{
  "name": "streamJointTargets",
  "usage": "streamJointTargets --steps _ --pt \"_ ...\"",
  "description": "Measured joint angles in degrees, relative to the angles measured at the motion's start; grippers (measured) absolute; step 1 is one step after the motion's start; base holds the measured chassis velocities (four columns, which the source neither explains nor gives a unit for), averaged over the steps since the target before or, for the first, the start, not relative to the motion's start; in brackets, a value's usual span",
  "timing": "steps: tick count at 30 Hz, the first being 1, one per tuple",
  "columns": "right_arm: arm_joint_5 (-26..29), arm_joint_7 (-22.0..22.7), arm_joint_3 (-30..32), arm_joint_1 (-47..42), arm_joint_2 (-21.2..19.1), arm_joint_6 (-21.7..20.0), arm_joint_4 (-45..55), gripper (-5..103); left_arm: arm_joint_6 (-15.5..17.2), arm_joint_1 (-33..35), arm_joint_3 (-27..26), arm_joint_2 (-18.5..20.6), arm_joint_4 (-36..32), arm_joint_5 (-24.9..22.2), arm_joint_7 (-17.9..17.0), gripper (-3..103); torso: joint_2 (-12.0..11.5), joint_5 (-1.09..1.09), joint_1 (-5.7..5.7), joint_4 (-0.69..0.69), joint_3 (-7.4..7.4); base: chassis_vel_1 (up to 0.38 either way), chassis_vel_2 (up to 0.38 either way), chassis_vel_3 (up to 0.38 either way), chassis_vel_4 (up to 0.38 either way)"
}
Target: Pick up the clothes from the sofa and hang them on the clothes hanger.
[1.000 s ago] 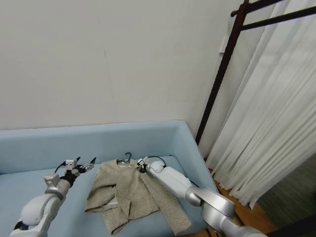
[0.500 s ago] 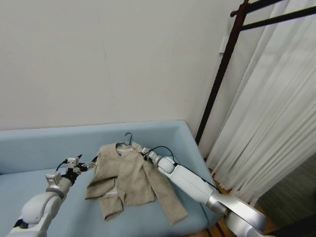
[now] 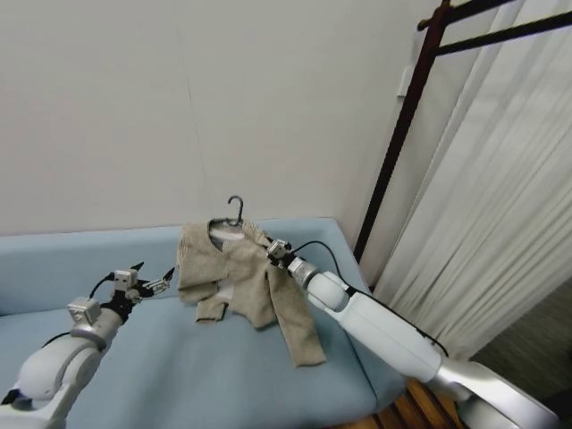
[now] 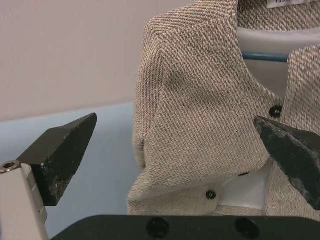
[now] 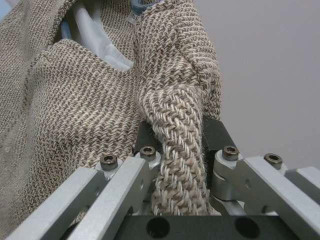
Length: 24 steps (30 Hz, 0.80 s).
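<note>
In your head view, the right tool (image 3: 279, 253) is raised in front of the sofa (image 3: 179, 384) backrest. It is closed on the shoulder of the cardigan (image 3: 241, 277), which hangs from it on a hanger (image 3: 234, 208). The hanger's hook stands above the collar against the wall (image 3: 179, 107). The body of the cardigan hangs clear of the seat. One sleeve trails down toward the front of the cushion, and you cannot tell whether its end touches. The left tool (image 3: 143, 284) sits low over the seat, just beside the cardigan on the robot's left. Its fingers are spread and it has hold of nothing. The dark clothes rack (image 3: 400, 134) stands past the sofa's right end, well apart from the cardigan, with a curtain (image 3: 500, 206) beside it.

In your left wrist view, the two dark fingertips (image 4: 65, 152) are wide apart with nothing between them. The cardigan's shoulder and front hang beyond them, apart from both tips. You can see dark buttons (image 4: 276, 110) along the front edge, and the blue hanger shows inside the collar.

In your right wrist view, the metal fingers (image 5: 115, 182) are drawn in tight on a thick fold of the knit. The fold runs up from between them to the cardigan's shoulder, and the blue hanger shows under the collar beyond.
</note>
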Motion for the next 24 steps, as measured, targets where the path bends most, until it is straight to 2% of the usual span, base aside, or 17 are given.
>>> streamJointTargets --steps 4,5,6,8,9,10,13,15,16,19,24 --pt "0.48 0.02 -0.40 3.27 -2.36 -1.23 3.23 11 -1.27 -6.15 6.16 5.17 -6.04 -14.06 -11.42 100 0.00 0.03 0.00 -0.02 0.00 0.000 0.000 0.000 0.000" --pt "0.48 0.02 -0.40 3.27 -2.36 -1.23 3.23 11 -1.27 -6.15 6.16 5.17 -6.04 -14.06 -11.42 100 0.00 0.03 0.00 -0.02 0.00 0.000 0.000 0.000 0.000" --pt "0.59 0.05 -0.62 3.77 -2.36 -1.36 3.37 11 -1.30 -7.61 7.44 5.74 -6.67 -15.46 -13.22 100 0.01 0.03 0.00 -0.02 0.00 0.000 0.000 0.000 0.000" --pt "1.32 0.20 -2.30 6.21 -1.42 -1.75 3.06 11 -1.14 -12.79 10.65 7.61 -8.05 -20.04 -19.41 100 0.00 0.00 0.00 -0.06 0.00 0.000 0.000 0.000 0.000" --pt "1.70 0.20 -3.28 7.24 -0.39 -1.79 2.39 11 -0.70 -13.86 10.94 8.05 -8.14 -20.48 -21.33 100 0.00 0.01 0.00 -0.03 0.00 0.000 0.000 0.000 0.000" --pt "1.70 0.20 -3.28 7.24 -0.39 -1.79 2.39 11 -0.70 -13.86 10.94 8.05 -8.14 -20.48 -21.33 100 0.00 0.01 0.00 -0.03 0.00 0.000 0.000 0.000 0.000" --pt "2.86 0.19 -5.66 9.79 2.27 -1.82 0.33 11 1.48 -15.97 11.07 8.63 -7.56 -20.63 -26.69 100 0.00 -0.01 0.01 0.05 0.02 0.000 0.000 0.000 0.000" --pt "3.93 0.19 -7.00 11.36 3.04 -1.82 -0.67 11 5.15 -18.50 11.85 8.37 -5.88 -20.11 -30.32 100 0.00 -0.03 0.01 0.07 0.01 0.000 0.000 0.000 0.000" --pt "3.93 0.19 -7.00 11.36 3.04 -1.82 -0.67 11 5.15 -18.50 11.85 8.37 -5.88 -20.11 -30.32 100 0.00 -0.03 0.01 0.07 0.01 0.000 0.000 0.000 0.000" --pt "5.39 0.24 -7.97 12.69 2.52 -1.91 -1.09 11 9.25 -20.64 13.06 7.60 -3.69 -19.53 -32.59 100 0.00 -0.03 0.01 -0.01 0.02 0.000 0.000 0.000 0.000" --pt "6.27 0.15 -8.45 13.83 1.13 -1.92 -0.50 11 10.87 -22.96 14.33 7.73 -0.53 -19.38 -31.16 100 0.00 -0.01 0.01 -0.04 0.02 0.000 0.000 0.000 0.000"
